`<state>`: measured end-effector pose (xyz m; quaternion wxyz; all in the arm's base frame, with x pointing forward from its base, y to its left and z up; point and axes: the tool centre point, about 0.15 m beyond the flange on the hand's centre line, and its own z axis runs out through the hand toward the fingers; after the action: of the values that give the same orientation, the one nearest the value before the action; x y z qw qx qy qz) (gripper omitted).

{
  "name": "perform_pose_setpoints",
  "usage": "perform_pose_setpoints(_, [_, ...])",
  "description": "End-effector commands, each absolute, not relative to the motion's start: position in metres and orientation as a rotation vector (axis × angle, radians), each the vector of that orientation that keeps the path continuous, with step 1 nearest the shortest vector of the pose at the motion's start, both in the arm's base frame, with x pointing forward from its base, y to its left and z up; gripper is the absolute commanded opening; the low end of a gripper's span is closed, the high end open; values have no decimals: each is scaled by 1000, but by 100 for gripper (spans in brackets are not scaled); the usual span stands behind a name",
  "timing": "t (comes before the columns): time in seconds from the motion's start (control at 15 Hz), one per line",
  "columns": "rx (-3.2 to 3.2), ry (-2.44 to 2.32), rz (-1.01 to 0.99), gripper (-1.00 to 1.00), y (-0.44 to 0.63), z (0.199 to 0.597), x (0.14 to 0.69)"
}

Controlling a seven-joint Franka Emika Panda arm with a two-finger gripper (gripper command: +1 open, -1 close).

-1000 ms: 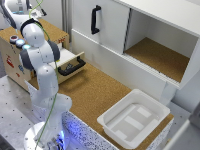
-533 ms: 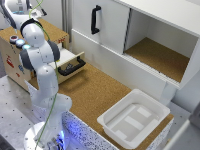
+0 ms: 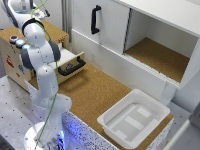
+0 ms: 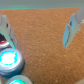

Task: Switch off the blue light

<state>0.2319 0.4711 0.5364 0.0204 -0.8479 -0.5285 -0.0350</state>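
The blue light (image 3: 20,43) is a small pale blue dome on top of the wooden box (image 3: 55,31) at the exterior view's left, beside a darker reddish button (image 3: 13,38). In the wrist view it glows cyan (image 4: 9,59), with a second glowing dome (image 4: 19,80) partly cut off at the frame edge. My gripper (image 3: 40,12) hangs above the box top, apart from the buttons. In the wrist view the gripper (image 4: 39,27) is open and empty, and the light lies to one side of one of its fingers (image 4: 4,27), not between them.
The box's drawer (image 3: 71,64) with a black handle stands open. A white cabinet (image 3: 150,30) with a black handle and an open compartment lies behind. A white tray (image 3: 131,119) rests on the cork table. My own arm (image 3: 40,55) stands in front of the box.
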Motion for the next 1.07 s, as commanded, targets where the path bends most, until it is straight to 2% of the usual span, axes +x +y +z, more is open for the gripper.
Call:
perform_pose_setpoints(0.0, [-2835,-1272,-122,100,436,527,253])
perform_pose_setpoints(0.47, [-3120,-947,-233,100,389,535,262])
perform_pose_setpoints(1.0, [-3236,-335,-144,100,282,531,280])
